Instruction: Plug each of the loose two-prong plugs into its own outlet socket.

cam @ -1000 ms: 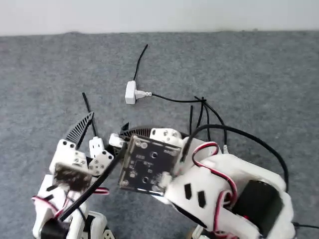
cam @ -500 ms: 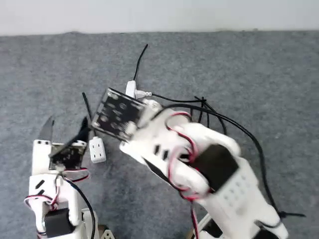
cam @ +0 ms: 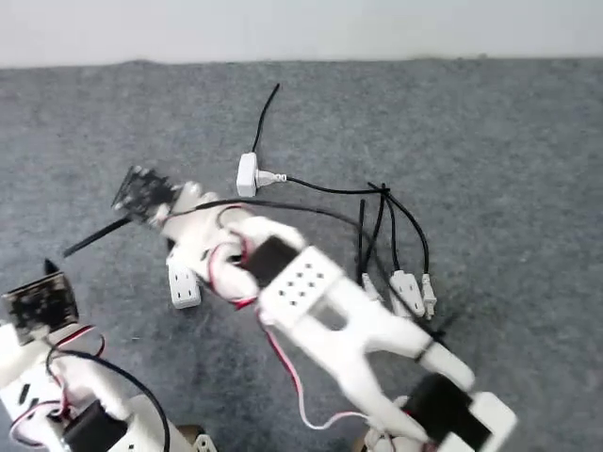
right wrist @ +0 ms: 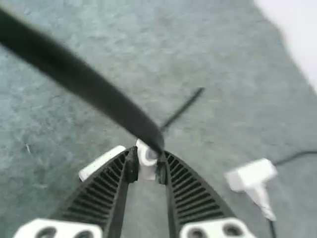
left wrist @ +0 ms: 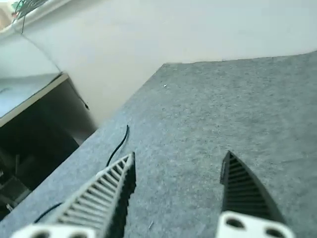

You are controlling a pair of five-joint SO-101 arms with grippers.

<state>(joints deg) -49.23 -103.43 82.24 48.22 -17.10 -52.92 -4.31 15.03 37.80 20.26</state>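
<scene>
My right gripper [right wrist: 146,159] is shut on a small white plug [right wrist: 147,152] whose thick black cord [right wrist: 74,74] runs back toward the camera. Just past one finger lies a loose white outlet [right wrist: 101,162] on the carpet. In the high view the same outlet [cam: 184,285] sits under the right arm's wrist [cam: 141,193]. A second white outlet [cam: 248,174] farther back has a plug and cord in it. Two loose white plugs [cam: 415,290] lie to the right. My left gripper [left wrist: 180,158] is open over bare carpet, with nothing between its fingers.
Grey carpet [cam: 528,160] covers the table up to a white wall [cam: 301,28]. Several black cords [cam: 386,221] tangle right of centre. The right arm's body [cam: 320,311] stretches across the middle. The left arm [cam: 38,311] sits at the front left corner.
The right arm has swung from the front centre out to the left and back, over the loose outlet. The left arm has drawn back toward the front left corner.
</scene>
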